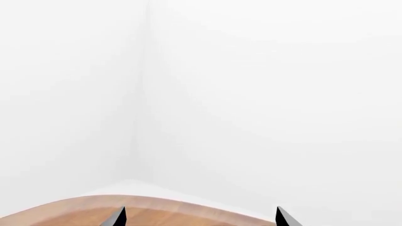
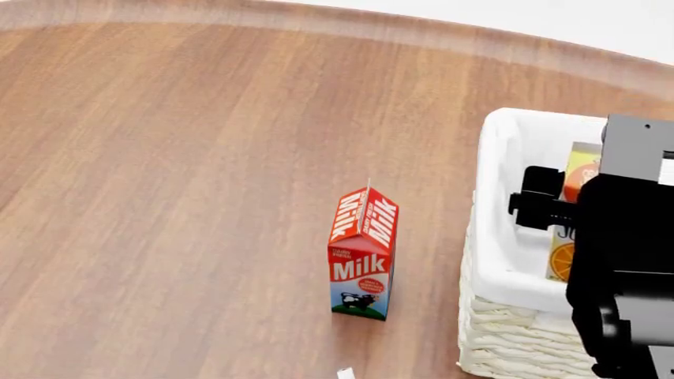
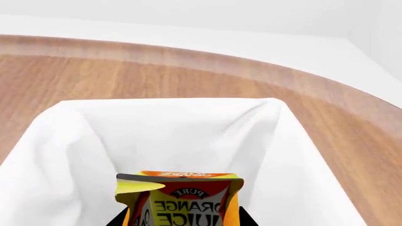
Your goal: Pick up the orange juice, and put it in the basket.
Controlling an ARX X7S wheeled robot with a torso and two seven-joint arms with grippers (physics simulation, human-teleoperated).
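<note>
The head and right wrist views show the right gripper (image 3: 182, 222) clamping the orange juice (image 3: 182, 200) inside the basket (image 3: 56, 136); left gripper (image 1: 199, 217) spread wide.

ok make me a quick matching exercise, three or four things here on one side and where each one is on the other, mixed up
Things:
1. orange juice
2. milk carton
3. basket
4. left gripper

Places:
A. standing upright on the bare wooden table
B. at the table's right side in the head view
C. over the table edge, facing white walls
D. inside the basket's white lining, at the right gripper

Pairs: 1-D, 2-A, 3-B, 4-C
</note>
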